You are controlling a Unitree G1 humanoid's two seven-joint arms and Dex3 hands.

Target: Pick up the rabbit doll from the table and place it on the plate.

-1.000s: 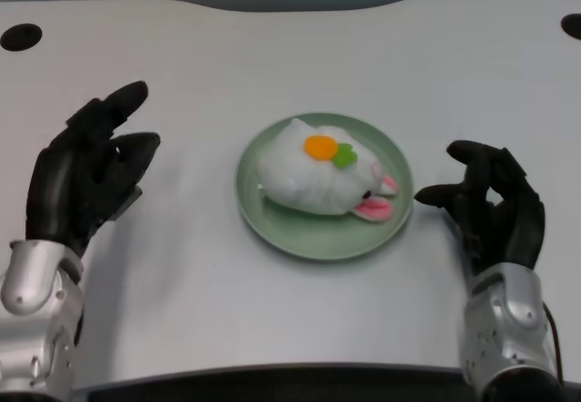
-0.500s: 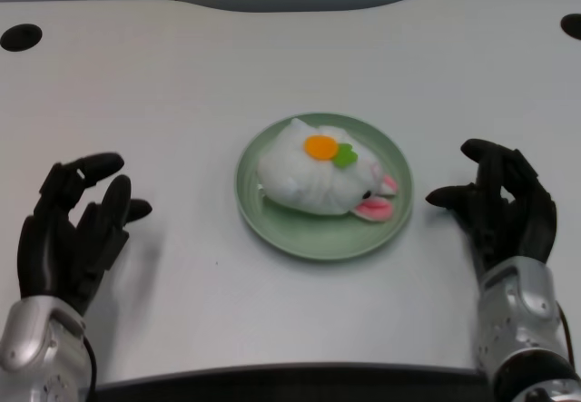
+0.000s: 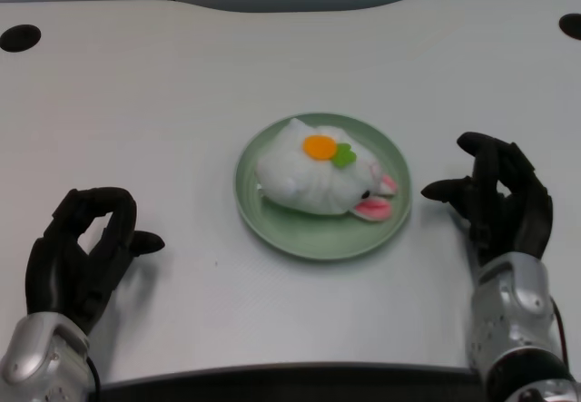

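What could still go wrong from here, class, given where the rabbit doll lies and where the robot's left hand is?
1. The rabbit doll lies on the green plate with its pink ears towards the right rim; a knock to the table might slide it off.
2. The left hand, holding nothing and with its fingers curled in, sits low on the plate's left; swinging back across, it might clip the rim and shift the plate.

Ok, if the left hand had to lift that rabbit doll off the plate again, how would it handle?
The rabbit doll looks plush, so it would probably squash under the fingers and feel light. Its fuzzy surface should grip well. Lying slumped on its side on the green plate, it seems unlikely to roll, though the pink-lined ear may flop.
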